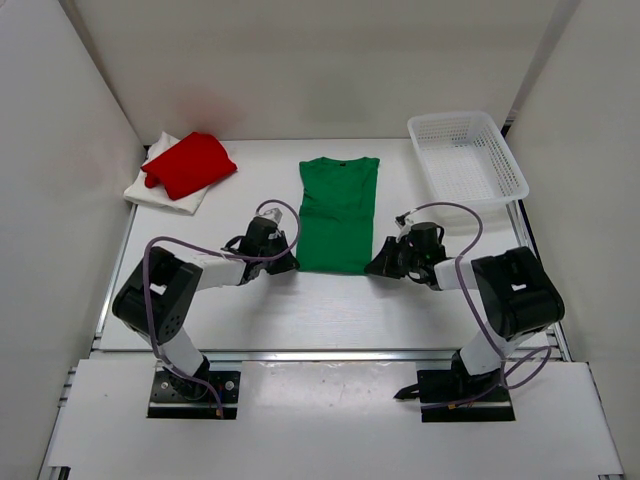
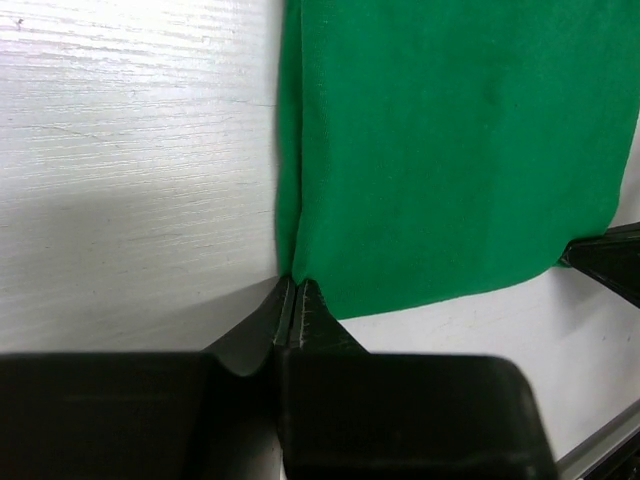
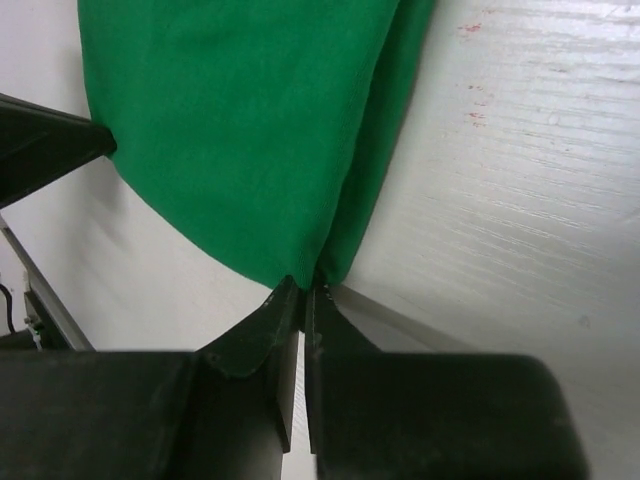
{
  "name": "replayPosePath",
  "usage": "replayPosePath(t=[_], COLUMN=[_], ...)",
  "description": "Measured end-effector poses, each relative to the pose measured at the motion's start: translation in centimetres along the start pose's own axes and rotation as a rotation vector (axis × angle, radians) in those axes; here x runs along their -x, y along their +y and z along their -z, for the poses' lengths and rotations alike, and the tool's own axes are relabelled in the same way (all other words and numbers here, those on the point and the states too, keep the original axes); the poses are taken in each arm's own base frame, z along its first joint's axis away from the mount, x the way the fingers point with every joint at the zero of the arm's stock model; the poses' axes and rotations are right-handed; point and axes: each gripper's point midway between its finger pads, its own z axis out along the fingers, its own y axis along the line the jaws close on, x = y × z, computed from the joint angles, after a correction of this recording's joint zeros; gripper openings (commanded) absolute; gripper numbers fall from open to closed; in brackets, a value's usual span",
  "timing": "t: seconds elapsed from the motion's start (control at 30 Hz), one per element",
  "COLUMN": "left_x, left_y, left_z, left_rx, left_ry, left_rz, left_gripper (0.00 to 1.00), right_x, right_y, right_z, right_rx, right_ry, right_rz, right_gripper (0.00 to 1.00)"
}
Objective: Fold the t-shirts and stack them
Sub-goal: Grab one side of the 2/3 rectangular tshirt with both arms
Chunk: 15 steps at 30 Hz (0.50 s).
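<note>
Top external: green t-shirt (image 1: 338, 215) flat on tabletop (image 1: 300, 315); left claw (image 2: 297, 292) pinches its near left corner, right claw (image 3: 308, 290) near right corner.

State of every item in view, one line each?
green t-shirt: flat, sides folded in, both near corners pinched
white t-shirt: folded, bottom of pile
red t-shirt: folded, on white t-shirt
basket: upright, empty
left gripper: shut on green t-shirt
right gripper: shut on green t-shirt
</note>
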Motion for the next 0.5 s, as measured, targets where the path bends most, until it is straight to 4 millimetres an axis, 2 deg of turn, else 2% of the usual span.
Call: replayPosePath(t=[0.17, 0.23, 0.33, 0.5], left_x=[-0.2, -0.9, -3.2, -8.5], left_y=[-0.1, 0.0, 0.8, 1.9], left_z=[0.3, 0.9, 3.1, 8.5], left_rx=[0.012, 0.012, 0.012, -0.009], left_ry=[0.007, 0.017, 0.040, 0.101], left_rz=[0.001, 0.001, -0.005, -0.042], left_gripper=[0.00, 0.00, 0.00, 0.00], right_x=[-0.7, -2.0, -5.3, -12.2], right_y=[0.6, 1.3, 2.6, 4.7], right_z=[0.0, 0.5, 1.7, 4.8], right_rx=[0.012, 0.013, 0.024, 0.038], right_ry=[0.002, 0.012, 0.050, 0.143], right_rz=[0.007, 0.021, 0.052, 0.122], right_gripper=[0.00, 0.00, 0.00, 0.00])
